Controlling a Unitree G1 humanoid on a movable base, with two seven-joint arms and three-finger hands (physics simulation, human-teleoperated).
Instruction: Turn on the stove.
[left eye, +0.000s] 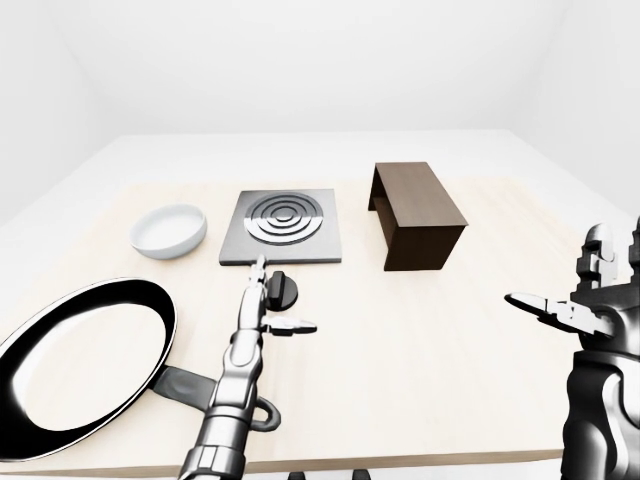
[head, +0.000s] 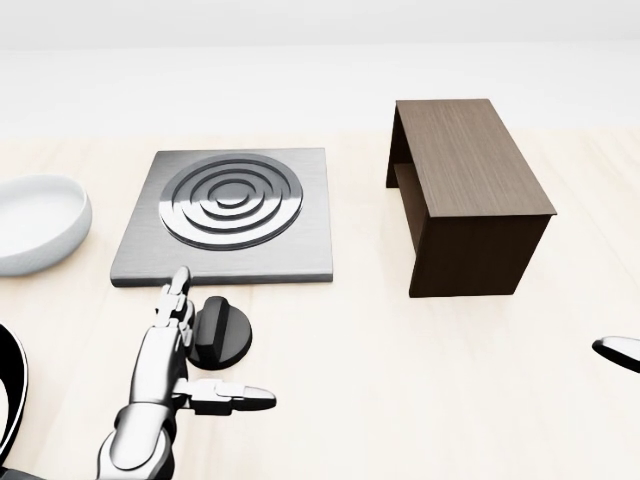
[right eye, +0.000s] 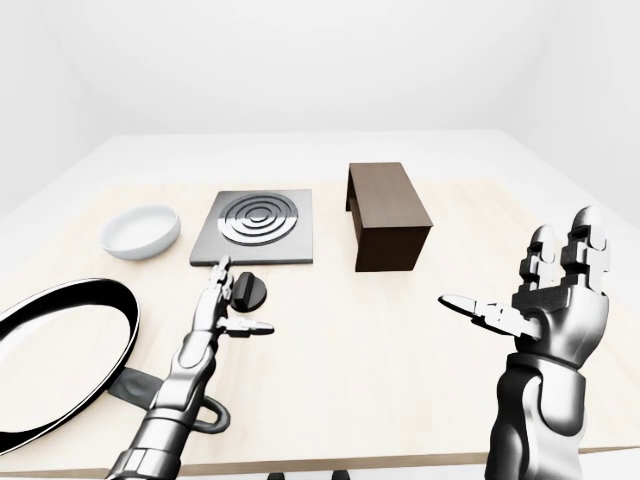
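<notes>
Black against the pale surface, the knob is sitting just below the stove, near the middle of its lower edge in the head view. I am holding my left robot hand beside it, fingers close together along the knob's left side and thumb pointing right beneath it, not closed on anything. My right robot hand is hanging open at the right of the right-eye view, well apart from everything.

My worry is that the hand is sitting beside the knob rather than around it. If I close from here, the fingers may be grazing the rim and slipping off its ridge, so the turn would not register. A pan is lying close to my left forearm, and a wide elbow swing could be nudging it.
</notes>
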